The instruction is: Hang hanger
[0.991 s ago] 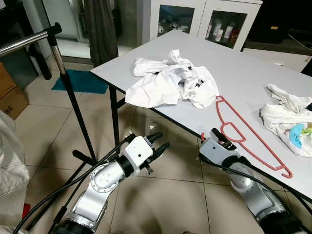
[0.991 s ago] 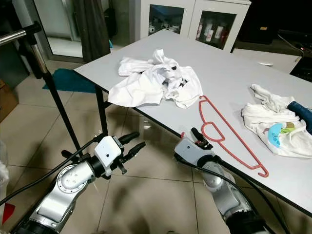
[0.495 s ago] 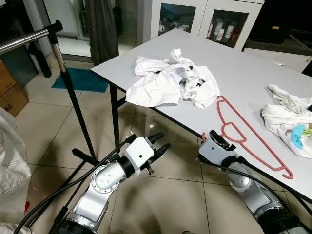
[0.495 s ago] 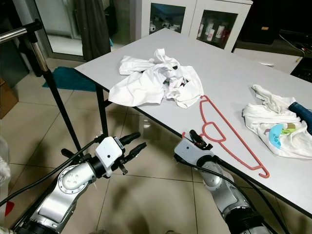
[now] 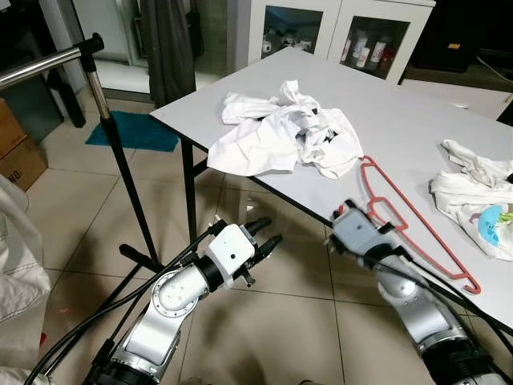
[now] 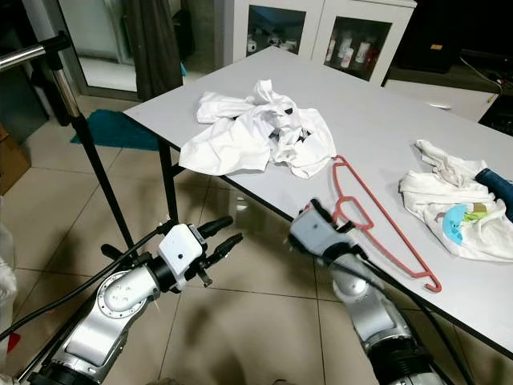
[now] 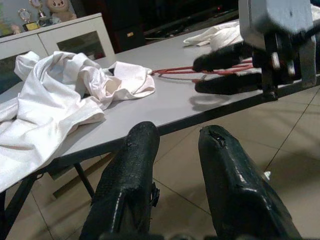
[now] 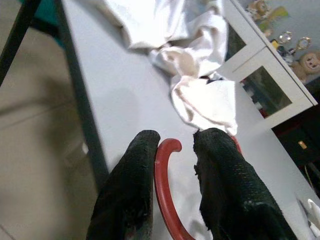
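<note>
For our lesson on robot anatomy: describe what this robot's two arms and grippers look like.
Both arms are built of rounded silver metal segments with circular joint caps, and black cables trail along them. Each wrist ends in a boxy housing, white on the left and pale grey on the right. The left gripper and right gripper each carry two long, thick black fingers with a rough, textured surface.

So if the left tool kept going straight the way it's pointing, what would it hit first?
Probably the right tool, which sits ahead of the left tool and has its open fingers around the red hanger's hook at the table edge. Depth is unclear; it might pass under the table edge.

On the table, the hanger lies between two cloth heaps, rack left.
</note>
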{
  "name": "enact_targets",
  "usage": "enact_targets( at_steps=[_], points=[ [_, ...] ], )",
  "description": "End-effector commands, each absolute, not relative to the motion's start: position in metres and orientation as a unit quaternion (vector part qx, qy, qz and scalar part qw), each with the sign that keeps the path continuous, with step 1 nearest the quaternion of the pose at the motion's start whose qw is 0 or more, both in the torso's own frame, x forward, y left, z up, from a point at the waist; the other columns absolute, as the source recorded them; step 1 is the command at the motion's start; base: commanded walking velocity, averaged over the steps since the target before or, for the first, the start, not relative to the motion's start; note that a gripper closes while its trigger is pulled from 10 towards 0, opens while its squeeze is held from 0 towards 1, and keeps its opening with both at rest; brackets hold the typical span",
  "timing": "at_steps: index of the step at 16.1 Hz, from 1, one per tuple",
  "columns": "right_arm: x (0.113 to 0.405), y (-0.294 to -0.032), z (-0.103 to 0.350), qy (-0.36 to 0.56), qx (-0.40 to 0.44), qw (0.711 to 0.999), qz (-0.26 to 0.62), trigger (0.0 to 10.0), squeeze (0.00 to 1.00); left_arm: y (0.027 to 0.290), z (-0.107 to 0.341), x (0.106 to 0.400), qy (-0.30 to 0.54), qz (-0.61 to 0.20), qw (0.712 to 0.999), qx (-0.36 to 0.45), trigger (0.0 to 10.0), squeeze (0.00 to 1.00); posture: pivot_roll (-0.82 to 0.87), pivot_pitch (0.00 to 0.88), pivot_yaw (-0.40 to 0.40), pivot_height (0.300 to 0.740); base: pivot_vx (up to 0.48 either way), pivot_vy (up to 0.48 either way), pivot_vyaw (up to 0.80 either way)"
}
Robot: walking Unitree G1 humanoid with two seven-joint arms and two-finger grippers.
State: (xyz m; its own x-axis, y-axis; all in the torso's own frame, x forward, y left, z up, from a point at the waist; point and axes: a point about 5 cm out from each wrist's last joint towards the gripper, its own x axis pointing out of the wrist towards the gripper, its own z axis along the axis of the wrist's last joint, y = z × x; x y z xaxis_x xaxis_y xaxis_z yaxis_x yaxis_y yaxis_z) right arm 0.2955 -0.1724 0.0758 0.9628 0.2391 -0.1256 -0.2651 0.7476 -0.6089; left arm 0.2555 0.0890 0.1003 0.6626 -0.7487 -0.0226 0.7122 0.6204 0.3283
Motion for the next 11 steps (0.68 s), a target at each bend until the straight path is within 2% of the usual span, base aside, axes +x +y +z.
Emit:
enact_targets(
  at_steps=[1,5,6,7,8,11],
  points=[
    [0.2969,-0.1781,0.0790,0.024,-0.308,0.943,0.123,10.0,0.00,0.0873,0.1031,0.2583,-0.064,-0.405,0.900,0.151,10.0,0.00,0.02,0.013,-0.066,0.723,0.000,0.000,0.00],
    [0.2940,-0.1807,0.0783,0.028,-0.290,0.949,0.124,10.0,0.00,0.0895,0.1038,0.2605,-0.064,-0.402,0.901,0.151,10.0,0.00,0.02,0.008,-0.060,0.723,0.000,0.000,0.00],
    [0.2939,-0.1801,0.0785,0.028,-0.288,0.949,0.125,8.4,0.00,0.0896,0.1040,0.2608,-0.064,-0.403,0.901,0.151,10.0,0.00,0.02,0.008,-0.057,0.723,0.000,0.000,0.00],
    [0.2936,-0.1793,0.0790,0.024,-0.286,0.949,0.128,0.7,0.00,0.0893,0.1047,0.2614,-0.065,-0.403,0.900,0.151,10.0,0.00,0.02,0.008,-0.056,0.723,0.000,0.000,0.00],
    [0.2936,-0.1790,0.0793,0.023,-0.284,0.950,0.130,0.0,0.00,0.0893,0.1052,0.2620,-0.066,-0.403,0.900,0.151,10.0,0.00,0.02,0.008,-0.056,0.723,0.000,0.000,0.00],
    [0.2932,-0.1799,0.0804,0.020,-0.279,0.952,0.128,0.0,0.00,0.0895,0.1058,0.2625,-0.068,-0.402,0.901,0.151,10.0,0.00,0.02,0.006,-0.055,0.723,0.000,0.000,0.00]
  ],
)
